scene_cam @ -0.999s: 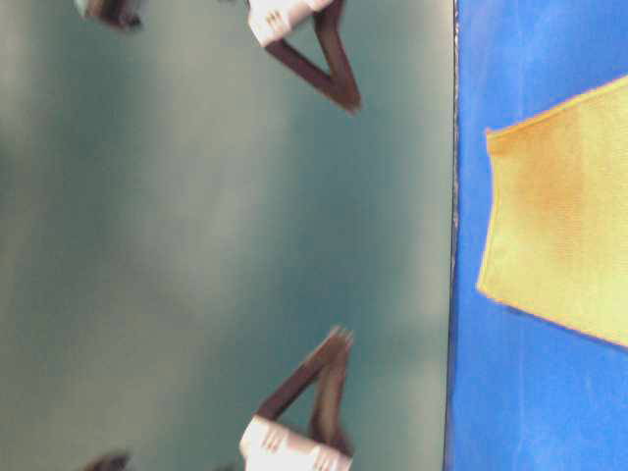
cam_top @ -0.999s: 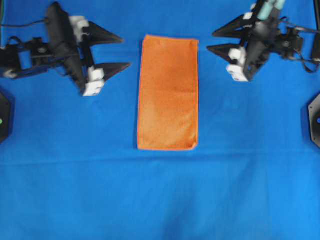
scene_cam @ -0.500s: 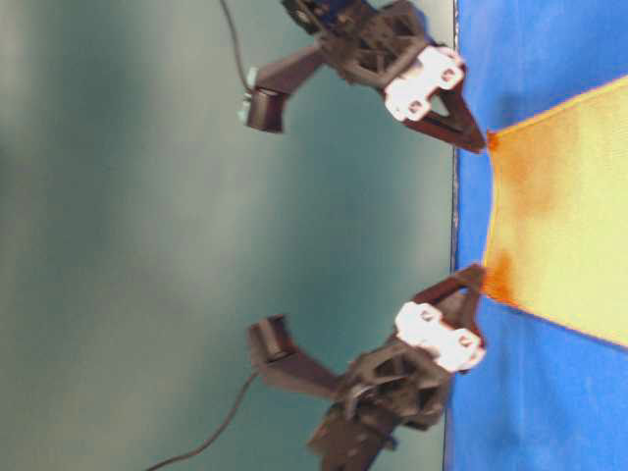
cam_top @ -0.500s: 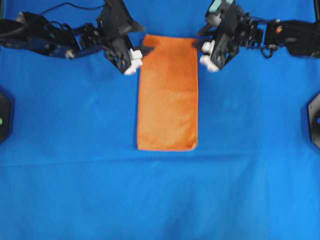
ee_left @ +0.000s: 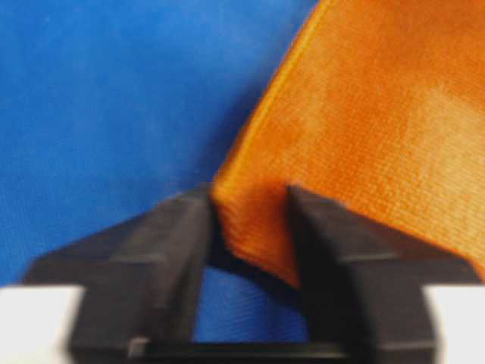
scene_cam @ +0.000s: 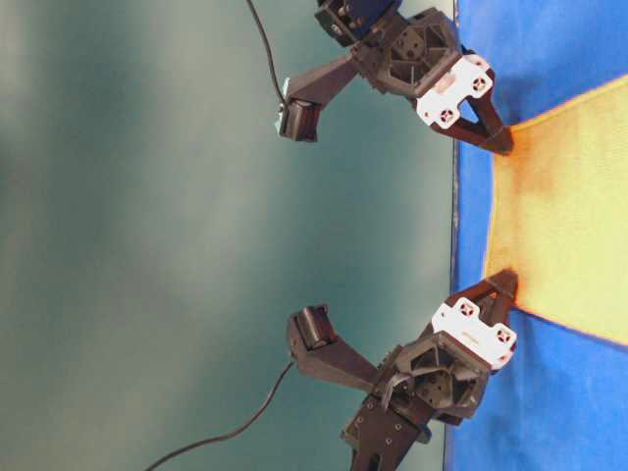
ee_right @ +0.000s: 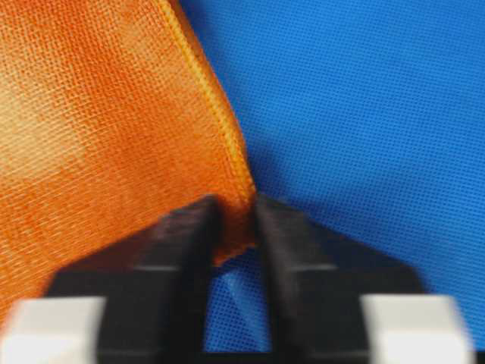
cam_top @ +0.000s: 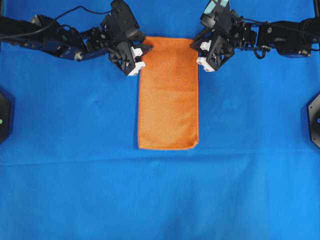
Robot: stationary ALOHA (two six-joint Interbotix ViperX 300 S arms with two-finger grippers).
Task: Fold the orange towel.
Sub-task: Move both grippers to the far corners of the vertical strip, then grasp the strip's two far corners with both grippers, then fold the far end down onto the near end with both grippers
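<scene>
Lying in the middle of the bench's blue cloth [cam_top: 75, 175], the orange towel [cam_top: 168, 95] makes a long folded rectangle, its near edge flat and square. At its far end both claws are at its corners. The left claw [cam_top: 142, 47] is closing on the far left corner, the cloth between its dark fingers [ee_left: 170, 250]. The right claw [cam_top: 194, 45] pinches the far right corner, hem caught between its fingers [ee_right: 189, 243].
</scene>
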